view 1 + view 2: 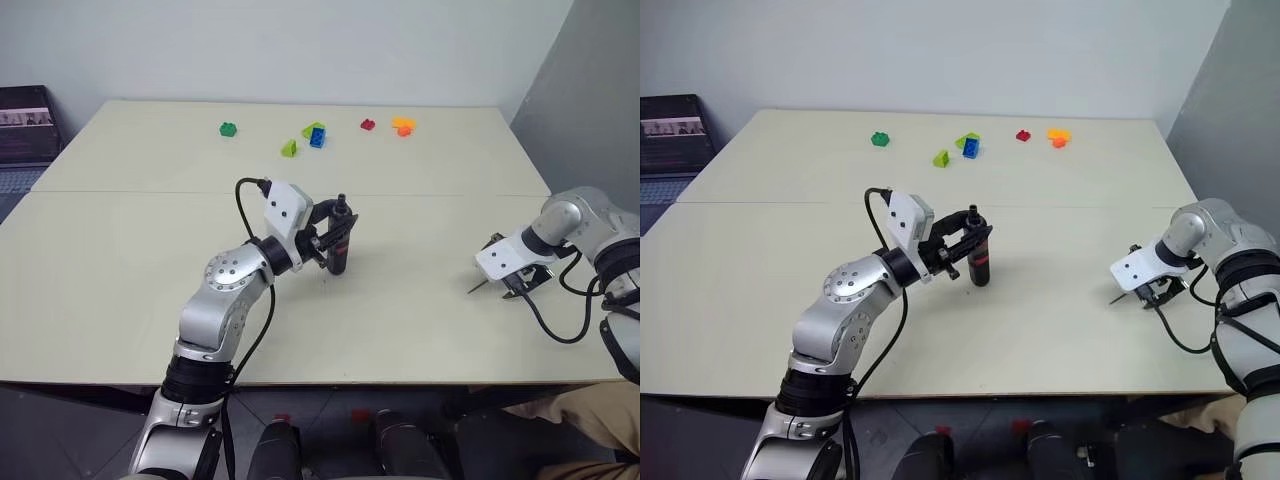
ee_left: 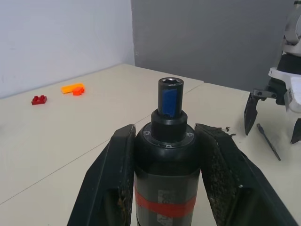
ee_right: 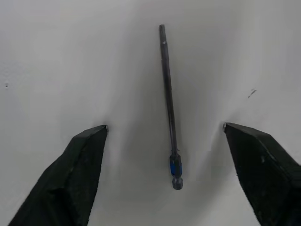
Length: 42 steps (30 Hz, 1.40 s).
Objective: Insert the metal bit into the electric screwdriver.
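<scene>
Looking down from the head views, a wide cream table (image 1: pixel 150 290) takes most of the room, made of two boards with a seam across the middle. A pale wall stands behind its far edge and a grey wall is at the right. Near the far edge lie small toy bricks: a green brick (image 1: pixel 228 128), a green and blue pair (image 1: pixel 314 133), a red brick (image 1: pixel 368 124) and an orange brick (image 1: pixel 403 125). They are well apart from both arms, and the middle of the table between the arms is bare. The left gripper (image 1: pixel 328 240) is pressed on the electric screwdriver (image 1: pixel 340 243), which stands upright with its nose up, near the table centre. The right gripper (image 1: pixel 510 283) points down at the table close to the right edge, just over the metal bit (image 1: pixel 478 285).

From the left wrist view, the two black fingers (image 2: pixel 115 188) pinch the black body of the screwdriver on both sides, above a red band. Its open socket faces up. Beyond it the right gripper hangs over the bit, which lies flat on the table.

From the right wrist view, the fingers (image 3: pixel 80 165) are spread wide. The bit lies between them on the plain surface, touching neither, with its blue-ringed end nearest the wrist.
</scene>
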Available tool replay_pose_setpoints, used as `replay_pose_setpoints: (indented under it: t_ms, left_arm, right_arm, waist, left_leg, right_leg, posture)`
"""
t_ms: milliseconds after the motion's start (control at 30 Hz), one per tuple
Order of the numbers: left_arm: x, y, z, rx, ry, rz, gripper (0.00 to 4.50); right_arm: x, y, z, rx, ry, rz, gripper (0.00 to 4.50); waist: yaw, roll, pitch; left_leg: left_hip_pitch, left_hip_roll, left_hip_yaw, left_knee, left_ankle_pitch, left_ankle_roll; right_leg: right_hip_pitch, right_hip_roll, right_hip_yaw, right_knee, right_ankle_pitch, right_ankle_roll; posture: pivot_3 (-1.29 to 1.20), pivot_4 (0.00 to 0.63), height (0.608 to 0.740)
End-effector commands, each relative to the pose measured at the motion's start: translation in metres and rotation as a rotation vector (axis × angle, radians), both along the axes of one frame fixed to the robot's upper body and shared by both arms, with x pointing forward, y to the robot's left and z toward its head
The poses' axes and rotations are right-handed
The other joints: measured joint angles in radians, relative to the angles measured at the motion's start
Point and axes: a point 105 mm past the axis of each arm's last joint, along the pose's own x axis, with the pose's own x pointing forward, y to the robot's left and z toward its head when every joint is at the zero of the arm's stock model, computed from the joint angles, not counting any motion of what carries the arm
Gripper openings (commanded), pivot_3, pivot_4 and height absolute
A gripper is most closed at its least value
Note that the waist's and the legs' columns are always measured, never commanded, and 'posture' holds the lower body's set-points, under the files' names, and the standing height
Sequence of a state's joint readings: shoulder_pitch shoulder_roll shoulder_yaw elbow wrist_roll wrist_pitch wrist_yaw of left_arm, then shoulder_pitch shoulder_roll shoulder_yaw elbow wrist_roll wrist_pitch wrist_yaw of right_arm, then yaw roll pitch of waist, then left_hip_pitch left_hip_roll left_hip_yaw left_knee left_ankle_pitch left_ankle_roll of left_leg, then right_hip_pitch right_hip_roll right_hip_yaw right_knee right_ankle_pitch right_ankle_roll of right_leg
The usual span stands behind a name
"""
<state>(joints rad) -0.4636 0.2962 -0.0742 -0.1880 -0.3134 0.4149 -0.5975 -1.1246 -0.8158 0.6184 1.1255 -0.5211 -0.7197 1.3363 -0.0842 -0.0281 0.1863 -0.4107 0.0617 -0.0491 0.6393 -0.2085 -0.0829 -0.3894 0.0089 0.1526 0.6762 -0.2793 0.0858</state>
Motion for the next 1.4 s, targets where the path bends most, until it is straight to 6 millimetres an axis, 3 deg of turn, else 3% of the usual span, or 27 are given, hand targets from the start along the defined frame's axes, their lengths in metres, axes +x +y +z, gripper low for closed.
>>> replay_pose_setpoints:
  t_ms: [33,200,500,633,800,1033,1200,1300,1400]
  left_arm:
    - [-0.004,-0.002,0.005,-0.010,-0.012,-0.009,1.62]
    - [-0.003,-0.002,0.005,-0.009,-0.012,-0.005,1.62]
    - [-0.003,-0.001,0.005,-0.013,-0.014,-0.003,1.62]
    - [-0.004,-0.002,0.009,-0.028,-0.023,-0.007,1.62]
    - [0.000,-0.006,0.030,-0.113,-0.043,-0.021,1.62]
    - [-0.012,-0.032,0.056,-0.186,-0.108,-0.102,1.62]
    - [-0.017,-0.039,0.053,-0.172,-0.141,-0.104,1.62]
    - [-0.014,-0.043,0.038,-0.122,-0.120,-0.064,1.62]
    - [-0.011,-0.045,0.036,-0.113,-0.120,-0.030,1.62]
  right_arm:
    - [0.005,0.001,0.003,-0.003,-0.036,0.003,3.04]
    - [0.007,0.002,0.003,0.005,-0.037,-0.012,1.94]
    - [0.011,0.009,0.006,0.035,-0.048,-0.021,0.00]
    - [0.013,0.013,0.016,0.094,-0.061,-0.034,0.00]
    - [0.015,0.024,0.039,0.261,-0.083,-0.073,0.00]
    - [0.013,0.040,0.093,0.730,-0.135,-0.220,0.00]
    - [0.003,0.051,0.119,1.017,-0.140,-0.315,0.00]
    - [-0.008,0.070,0.143,1.280,-0.127,-0.351,0.00]
    - [-0.018,0.086,0.155,1.414,-0.106,-0.363,0.00]
  waist:
    - [-0.002,0.000,0.000]
    - [-0.008,0.000,0.000]
    - [-0.028,0.000,0.000]
    - [-0.029,0.000,0.001]
    - [-0.028,0.001,0.003]
    - [-0.022,0.001,0.005]
    - [-0.019,0.002,0.005]
    - [-0.015,0.002,0.005]
    - [-0.012,0.002,0.006]
  left_leg:
    - [0.002,0.000,0.000,0.000,0.000,0.000]
    - [0.011,0.000,0.001,0.000,0.000,0.000]
    - [0.011,0.000,0.001,-0.001,0.000,0.000]
    - [0.011,0.000,0.001,-0.002,0.000,0.000]
    - [0.010,0.000,0.000,-0.004,0.000,0.000]
    - [0.010,0.000,0.000,-0.010,0.000,0.000]
    - [0.007,0.000,-0.001,-0.012,0.000,0.000]
    - [0.006,0.000,-0.002,-0.012,0.000,0.000]
    - [0.005,0.000,-0.002,-0.011,0.000,0.000]
  right_leg:
    - [0.002,0.000,0.000,0.000,0.000,0.001]
    - [0.010,0.000,0.001,-0.001,-0.002,0.001]
    - [0.010,0.000,0.001,-0.001,-0.001,0.002]
    - [0.010,0.000,0.001,-0.002,-0.001,0.002]
    - [0.010,0.000,0.001,-0.002,-0.001,0.002]
    - [0.009,0.000,0.000,-0.006,-0.001,0.001]
    - [0.010,0.000,-0.001,-0.013,0.001,-0.002]
    - [0.009,0.000,0.000,-0.014,0.001,-0.001]
    - [0.008,0.000,-0.001,-0.013,0.000,-0.001]
  posture:
    - [0.00,0.150,0.740]
    - [0.00,0.150,0.740]
    - [0.00,0.150,0.740]
    - [0.00,0.150,0.740]
    - [0.00,0.150,0.740]
    - [0.00,0.150,0.740]
    - [0.00,0.150,0.740]
    - [0.00,0.150,0.740]
    - [0.00,0.150,0.740]
